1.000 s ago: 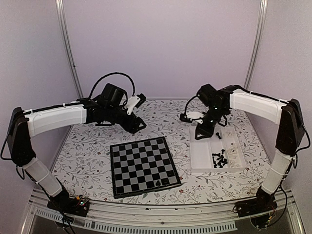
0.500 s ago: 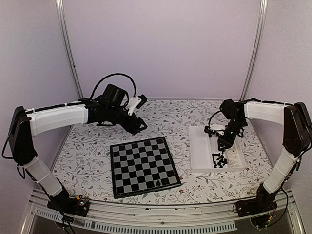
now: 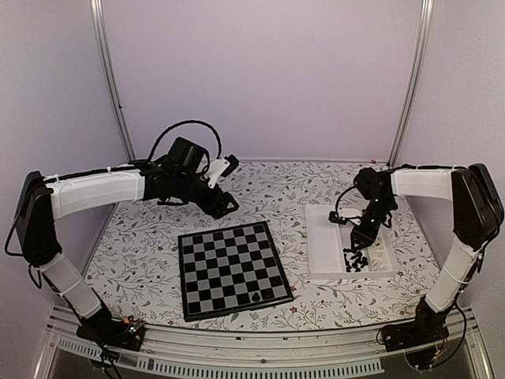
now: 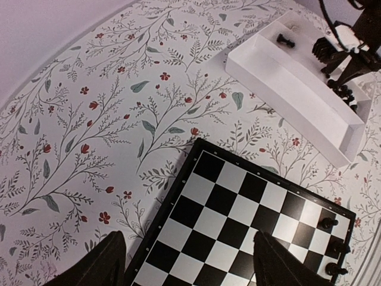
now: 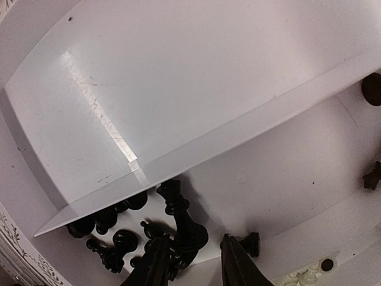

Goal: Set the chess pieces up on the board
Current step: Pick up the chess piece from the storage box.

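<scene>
Three chess pieces (image 4: 326, 223) are counted at one corner of the board (image 4: 238, 208), ahead and to the right of the left fingers (image 4: 104, 262). These are spread wide above the board, with nothing between them. One white tray (image 3: 323, 245) is seen on the table (image 3: 260, 189). Inside it, the right fingers (image 5: 158, 265) are held narrowly apart around the base of one lying black piece (image 5: 181, 220); whether it is clamped cannot be told. About six more pieces are heaped just left of these fingers.
</scene>
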Motion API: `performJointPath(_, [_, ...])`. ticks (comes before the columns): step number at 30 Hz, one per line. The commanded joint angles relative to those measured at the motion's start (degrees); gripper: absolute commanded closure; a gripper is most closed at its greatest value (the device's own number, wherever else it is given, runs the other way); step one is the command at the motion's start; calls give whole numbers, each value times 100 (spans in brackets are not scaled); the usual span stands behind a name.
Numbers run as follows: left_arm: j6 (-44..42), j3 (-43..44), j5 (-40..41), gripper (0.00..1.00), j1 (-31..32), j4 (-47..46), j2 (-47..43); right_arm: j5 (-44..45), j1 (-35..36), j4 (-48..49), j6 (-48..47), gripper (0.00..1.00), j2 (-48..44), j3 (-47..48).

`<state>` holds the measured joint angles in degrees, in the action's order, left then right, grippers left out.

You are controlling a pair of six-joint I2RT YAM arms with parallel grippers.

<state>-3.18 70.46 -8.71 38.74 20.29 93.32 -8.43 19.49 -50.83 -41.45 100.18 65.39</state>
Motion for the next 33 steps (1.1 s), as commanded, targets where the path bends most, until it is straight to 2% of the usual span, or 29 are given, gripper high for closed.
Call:
performJointPath(1, [18, 153, -81, 25, 11, -22, 81, -55, 31, 106, -98, 67, 189, -150])
performJointPath(18, [98, 177, -216, 25, 19, -66, 111, 191, 151, 571, -18, 72, 360, -491])
performJointPath(22, [137, 195, -256, 25, 19, -66, 108, 238, 189, 700, 23, 81, 373, -581])
performJointPath(27, [282, 315, -392, 25, 43, -93, 110, 297, 174, 691, 78, 88, -74, -569])
performJointPath(33, [775, 618, -707, 25, 213, -285, 285, -41, -12, 596, 312, 91, -795, -382])
